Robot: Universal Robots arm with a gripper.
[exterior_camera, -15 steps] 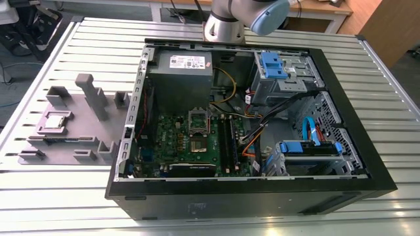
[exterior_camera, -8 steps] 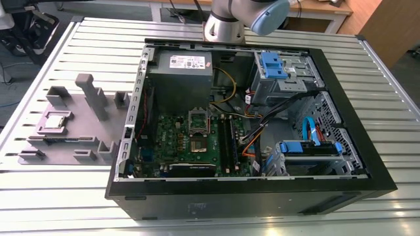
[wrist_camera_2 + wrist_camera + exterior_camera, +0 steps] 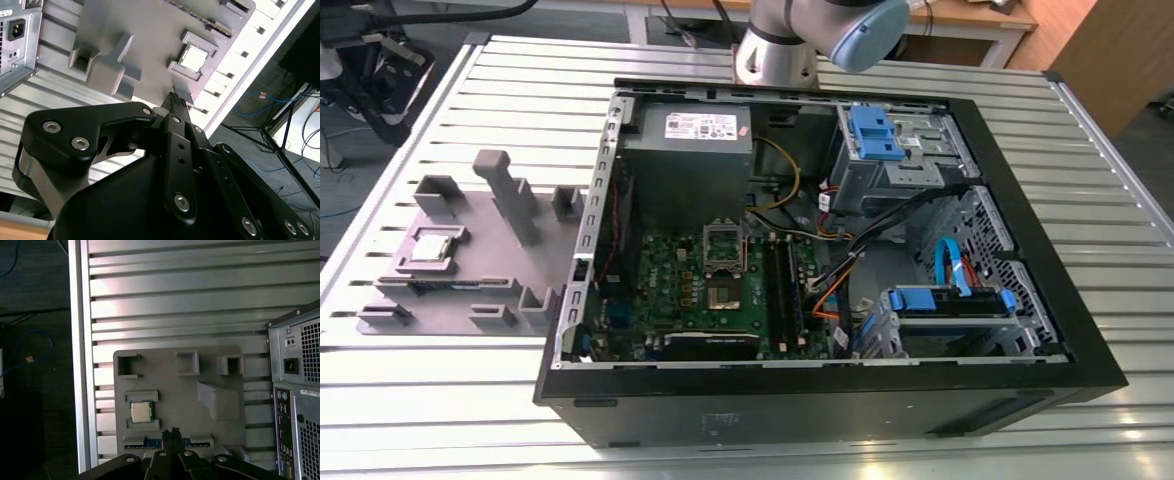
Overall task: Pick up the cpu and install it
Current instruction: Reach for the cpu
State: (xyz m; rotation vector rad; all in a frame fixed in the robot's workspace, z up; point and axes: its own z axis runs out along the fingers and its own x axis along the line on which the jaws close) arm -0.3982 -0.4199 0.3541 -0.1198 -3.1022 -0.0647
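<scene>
In both wrist views the tool (image 3: 173, 432) (image 3: 177, 98) sits closest to the lens. Its two slim black fingers are pressed together at the tips with nothing held between them. It hangs clear above the grey holder plate (image 3: 175, 390) (image 3: 150, 30) and points down at the plate's edge, touching nothing.

The cpu (image 3: 141, 411) (image 3: 193, 58) lies flat in its square recess on that plate, pale metal top upward. It is to one side of the line of the tool's tips and lower than them.

Under the plate runs the slatted metal worktop (image 3: 175, 305) (image 3: 50, 95). Next to the plate, the first wrist view shows the rear of the PC case (image 3: 300, 390) with its power inlet and ports, and a blue cable (image 3: 30, 347) on the dark floor past the worktop's edge.

The exterior view looks into the open PC case (image 3: 827, 400). Inside are the green motherboard (image 3: 680, 290), the socket (image 3: 727, 291) with its dark frame (image 3: 724, 240) tipped up, and the blue drive brackets (image 3: 874, 130). The cpu (image 3: 438, 243) sits on the holder plate (image 3: 467, 290) at the exterior view's left, well apart from the socket. The arm (image 3: 807, 40), with its pale blue cap, rises behind the far edge of the case.
</scene>
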